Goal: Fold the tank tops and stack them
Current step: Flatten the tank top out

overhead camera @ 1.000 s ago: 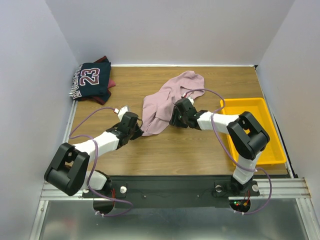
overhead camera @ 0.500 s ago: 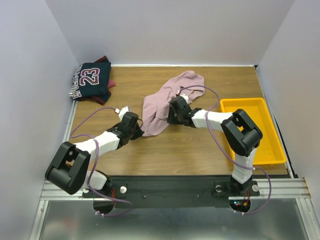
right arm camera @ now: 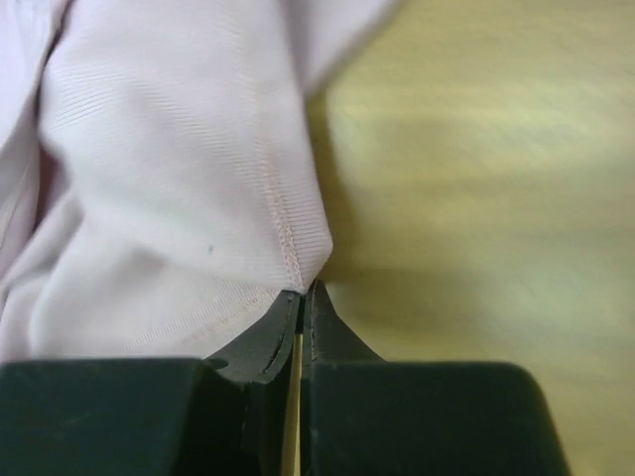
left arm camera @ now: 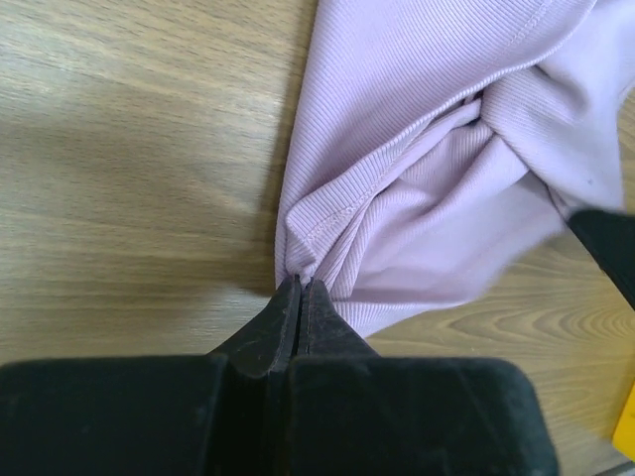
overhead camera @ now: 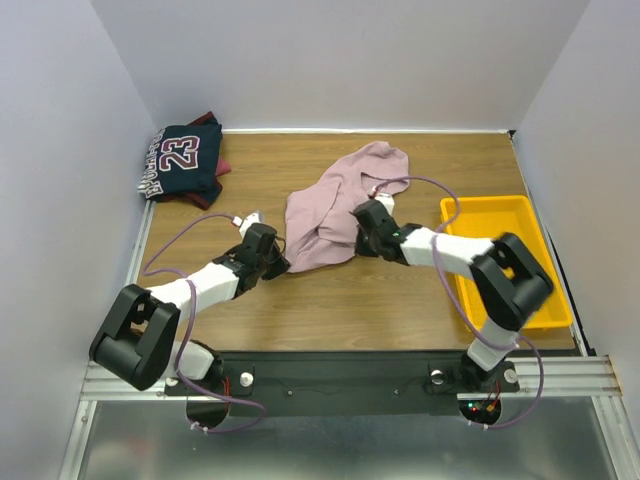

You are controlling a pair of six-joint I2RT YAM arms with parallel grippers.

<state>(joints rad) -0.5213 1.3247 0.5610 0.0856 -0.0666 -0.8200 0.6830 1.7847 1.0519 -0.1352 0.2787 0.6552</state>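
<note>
The dusty pink tank top (overhead camera: 335, 200) lies crumpled in the middle of the table. My left gripper (overhead camera: 281, 263) is shut on its near left hem; in the left wrist view the shut gripper (left arm camera: 301, 285) pinches the ribbed pink cloth (left arm camera: 417, 169). My right gripper (overhead camera: 356, 237) is shut on the near right hem; in the right wrist view the gripper (right arm camera: 307, 291) pinches the stitched corner of the pink top (right arm camera: 169, 169). The navy "23" top (overhead camera: 181, 160) lies folded at the far left on the maroon top (overhead camera: 223, 167).
A yellow plastic tray (overhead camera: 490, 202) stands at the right edge, under my right arm's elbow. White walls close in the table on three sides. Purple cables loop over both arms.
My right gripper has moved to the right with the pink hem, and its elbow has swung out over the tray. The near edge of the pink top is stretched wider. The left gripper has held still.
</note>
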